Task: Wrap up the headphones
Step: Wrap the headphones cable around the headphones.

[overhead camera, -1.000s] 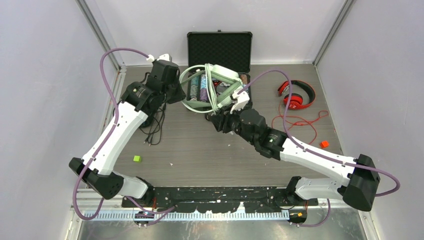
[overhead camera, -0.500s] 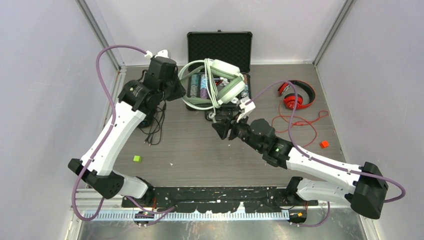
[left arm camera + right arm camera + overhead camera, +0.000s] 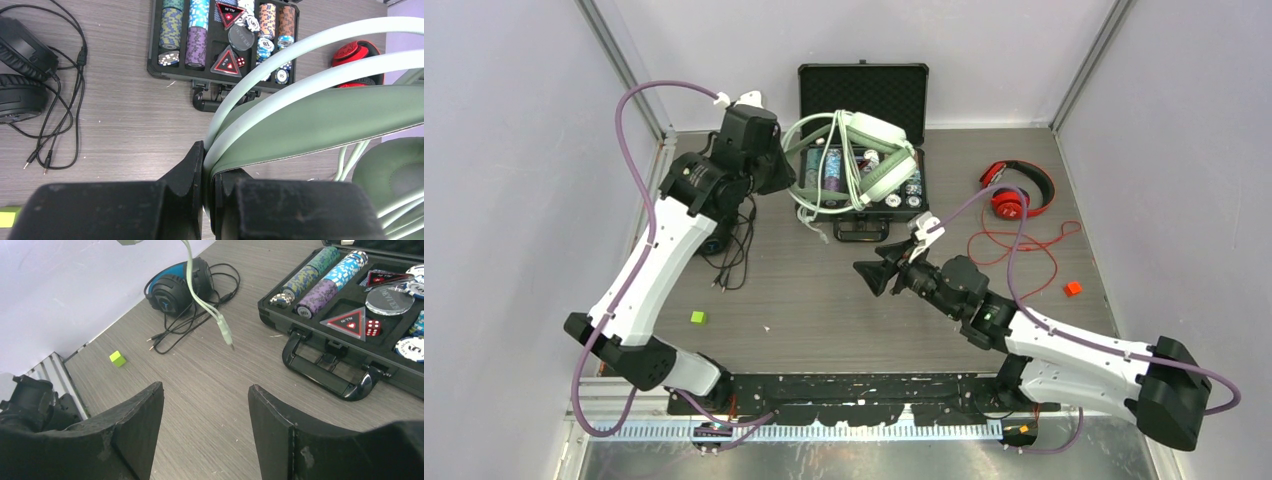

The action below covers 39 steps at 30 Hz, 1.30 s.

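Note:
My left gripper (image 3: 786,182) is shut on the headband of the mint-green headphones (image 3: 864,152) and holds them in the air over the open case; the band (image 3: 320,115) fills the right part of the left wrist view. White cable is looped round them and its loose end (image 3: 220,325) hangs down. My right gripper (image 3: 871,276) is open and empty over the table, in front of the case. The red headphones (image 3: 1014,190) lie at the right with their red cable (image 3: 1024,245) loose. The black headphones (image 3: 175,287) lie at the left by the left arm, cable (image 3: 734,255) loose.
An open black case (image 3: 861,205) of poker chips stands at the back middle, its handle (image 3: 330,375) toward me. A small green cube (image 3: 697,317) lies front left and a small red cube (image 3: 1073,288) at the right. Purple walls close in the table.
My right gripper has let go of the mint-green headphones' cable and drawn back toward me, open. The left gripper has shifted the headphones slightly back over the case; a cable end now dangles.

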{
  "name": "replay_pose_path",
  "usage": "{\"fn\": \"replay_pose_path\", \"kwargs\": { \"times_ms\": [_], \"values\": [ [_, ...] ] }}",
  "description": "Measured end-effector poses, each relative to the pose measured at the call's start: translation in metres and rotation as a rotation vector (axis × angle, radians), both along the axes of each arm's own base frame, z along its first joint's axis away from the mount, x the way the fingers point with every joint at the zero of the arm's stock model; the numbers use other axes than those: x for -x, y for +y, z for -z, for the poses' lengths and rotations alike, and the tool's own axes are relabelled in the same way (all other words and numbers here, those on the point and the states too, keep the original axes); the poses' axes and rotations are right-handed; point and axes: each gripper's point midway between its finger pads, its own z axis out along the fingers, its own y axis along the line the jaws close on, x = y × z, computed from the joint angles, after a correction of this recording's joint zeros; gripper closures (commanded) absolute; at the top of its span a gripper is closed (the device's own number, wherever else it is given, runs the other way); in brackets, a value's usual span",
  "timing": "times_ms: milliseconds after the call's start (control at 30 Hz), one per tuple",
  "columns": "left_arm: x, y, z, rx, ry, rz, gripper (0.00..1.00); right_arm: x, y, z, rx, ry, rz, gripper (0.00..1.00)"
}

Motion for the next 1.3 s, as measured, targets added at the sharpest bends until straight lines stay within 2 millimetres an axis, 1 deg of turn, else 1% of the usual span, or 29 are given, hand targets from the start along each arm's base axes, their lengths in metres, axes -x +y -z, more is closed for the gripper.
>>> {"fn": "replay_pose_path", "kwargs": {
  "times_ms": [133, 200, 333, 433, 500, 667, 833, 933, 1000, 1033, 1100, 1133, 1200, 1300],
  "values": [
    [0.001, 0.0, 0.0, -0.005, 0.008, 0.001, 1.0, -0.012, 0.006, 0.003, -0.001, -0.021, 0.013, 0.29],
    [0.002, 0.001, -0.002, -0.003, 0.009, 0.003, 1.0, -0.021, 0.012, 0.007, -0.004, -0.036, 0.015, 0.29],
    [0.003, 0.0, -0.009, 0.01, -0.001, 0.009, 1.0, -0.036, 0.025, 0.022, 0.001, -0.073, 0.009, 0.29],
    [0.004, -0.002, -0.016, 0.023, -0.011, 0.014, 1.0, -0.042, 0.031, 0.032, 0.009, -0.101, -0.001, 0.29],
    [0.005, -0.003, -0.02, 0.034, -0.017, 0.019, 1.0, -0.044, 0.036, 0.036, 0.01, -0.12, -0.017, 0.29],
    [0.006, -0.004, -0.026, 0.046, -0.024, 0.028, 1.0, -0.045, 0.051, 0.034, -0.017, -0.157, -0.07, 0.29],
    [0.007, -0.004, -0.028, 0.049, -0.026, 0.03, 1.0, -0.05, 0.066, 0.025, -0.051, -0.19, -0.101, 0.29],
    [0.007, -0.006, -0.03, 0.055, -0.027, 0.036, 1.0, -0.056, 0.072, 0.02, -0.056, -0.212, -0.097, 0.3],
    [0.007, -0.007, -0.032, 0.061, -0.028, 0.039, 1.0, -0.061, 0.074, 0.02, -0.05, -0.23, -0.087, 0.34],
    [0.007, -0.007, -0.033, 0.063, -0.029, 0.041, 1.0, -0.063, 0.075, 0.021, -0.045, -0.238, -0.083, 0.4],
    [0.007, -0.008, -0.034, 0.067, -0.031, 0.042, 1.0, -0.067, 0.076, 0.025, -0.03, -0.246, -0.077, 0.6],
    [0.008, -0.008, -0.036, 0.069, -0.034, 0.043, 1.0, -0.068, 0.076, 0.027, -0.02, -0.251, -0.077, 0.72],
    [0.008, -0.008, -0.039, 0.072, -0.04, 0.043, 1.0, -0.069, 0.077, 0.03, -0.01, -0.255, -0.079, 0.85],
    [0.007, -0.007, -0.044, 0.076, -0.053, 0.043, 1.0, -0.069, 0.076, 0.028, -0.028, -0.26, -0.078, 0.99]
  ]
}}
